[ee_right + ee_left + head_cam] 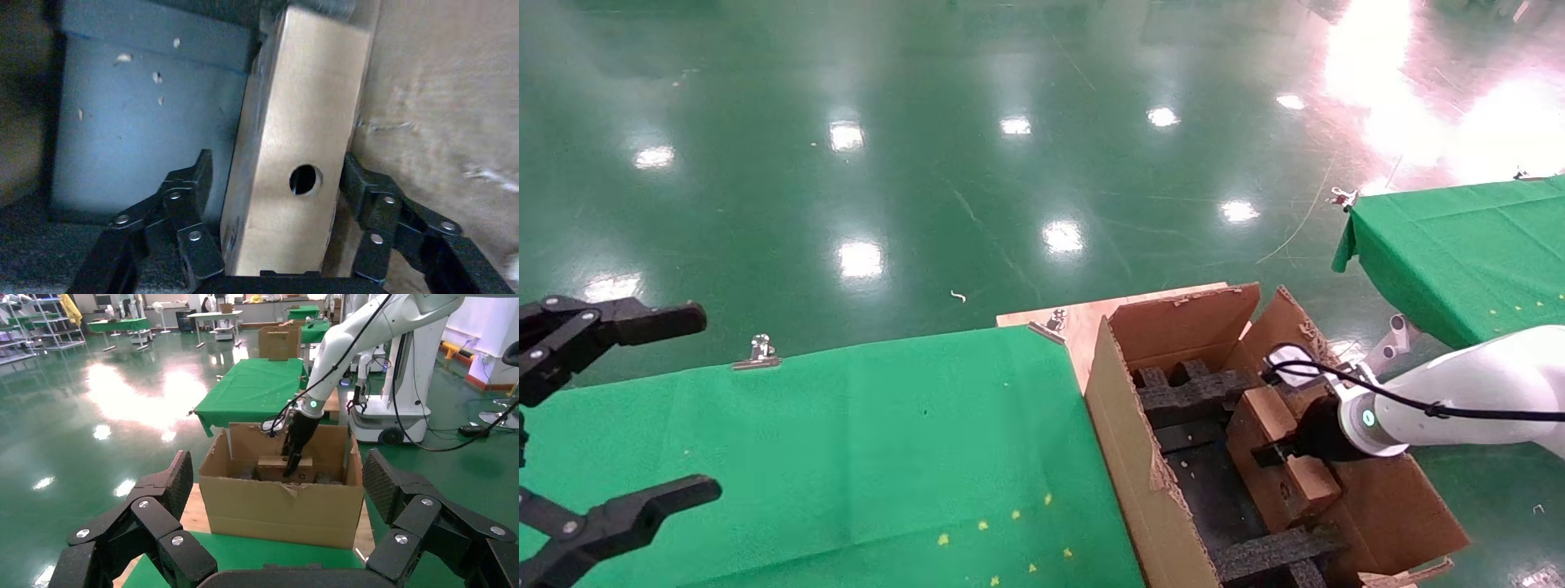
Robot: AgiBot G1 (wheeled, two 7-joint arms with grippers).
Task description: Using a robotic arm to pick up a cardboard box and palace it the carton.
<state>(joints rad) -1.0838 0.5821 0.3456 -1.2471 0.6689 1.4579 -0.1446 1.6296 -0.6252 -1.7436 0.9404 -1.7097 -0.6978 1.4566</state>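
Head view first: we see the robotic arm (1483, 404) reaching in from the right edge of the frame, its right gripper (1291, 449) down inside the carton (1124, 425) at lower right. The cardboard box (1275, 457) sits inside the carton, against its right-hand wall, with the black fingers on either side of it. Black foam (1185, 396) fills the far end of the carton. To the left of the carton lies a table with a green cloth (846, 457), and at the far left edge our left gripper (617, 408) hangs above that cloth, its fingers spread wide with nothing between them. A second green-covered table (1459, 253) stands at the right edge.

Left wrist view: we look past the wide-apart left fingers (153, 508) at the carton (281, 508) in mid-frame. The white arm (361, 343) comes down from the upper right and its gripper (294, 459) meets the small box (272, 468) inside.

Right wrist view: the box (294, 141) fills the centre, its round hole (305, 179) facing us. The right fingers (196, 184) stand to both sides of it; we cannot tell whether they press on it or stand just off its sides. The carton wall (440, 122) is just beside the box on one side, a smooth dark panel (147, 122) on the other.
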